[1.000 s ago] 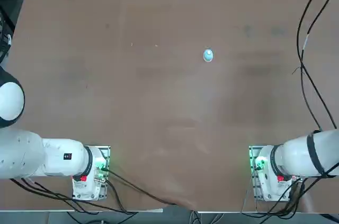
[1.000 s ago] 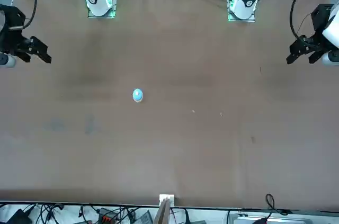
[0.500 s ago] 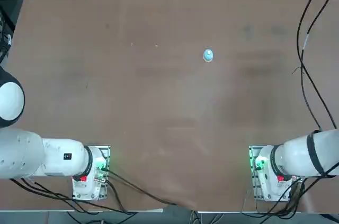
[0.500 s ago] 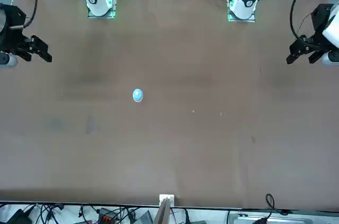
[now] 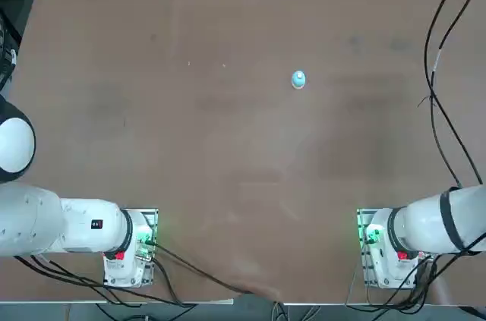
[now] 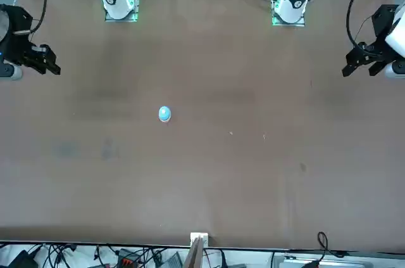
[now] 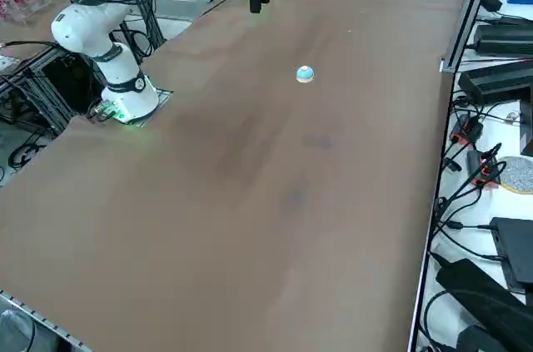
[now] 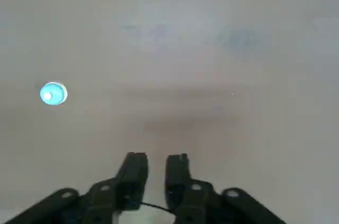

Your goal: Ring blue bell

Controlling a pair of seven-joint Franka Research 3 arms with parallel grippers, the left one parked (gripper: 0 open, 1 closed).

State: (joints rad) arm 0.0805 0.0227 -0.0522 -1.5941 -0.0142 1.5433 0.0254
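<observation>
Blue bell alone on the desk, right claw high and well away from it.

The blue bell [image 5: 298, 80] sits upright on the brown desk [image 5: 228, 169], toward the far side from the arm bases and a little to the robot's right of centre. The right claw [image 6: 45, 59] hangs above the desk's right edge, well apart from the bell. In the wrist view its fingers [image 8: 133, 173] stand nearly together with only a narrow gap, holding nothing, and the bell shows off to one side of them.
</observation>
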